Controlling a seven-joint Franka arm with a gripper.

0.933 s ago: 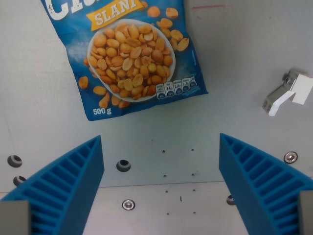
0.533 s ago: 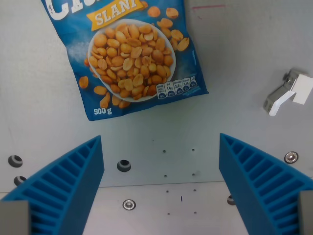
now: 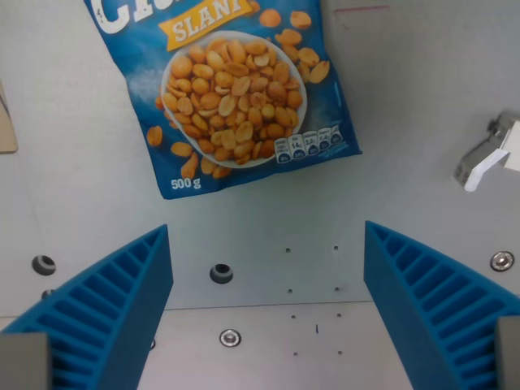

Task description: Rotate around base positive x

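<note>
Gripper [image 3: 266, 317] spread, empty, above table [image 3: 406, 122]; bag [image 3: 231, 97] ahead of fingertips. Prob mid-rotation; next needs further tilt abt base x

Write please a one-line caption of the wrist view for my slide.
Open blue end effector hovering empty above a grey table, with a blue peanut bag lying ahead.

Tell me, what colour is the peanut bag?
Blue, with orange peanuts pictured on the bag; wrist view.
</note>
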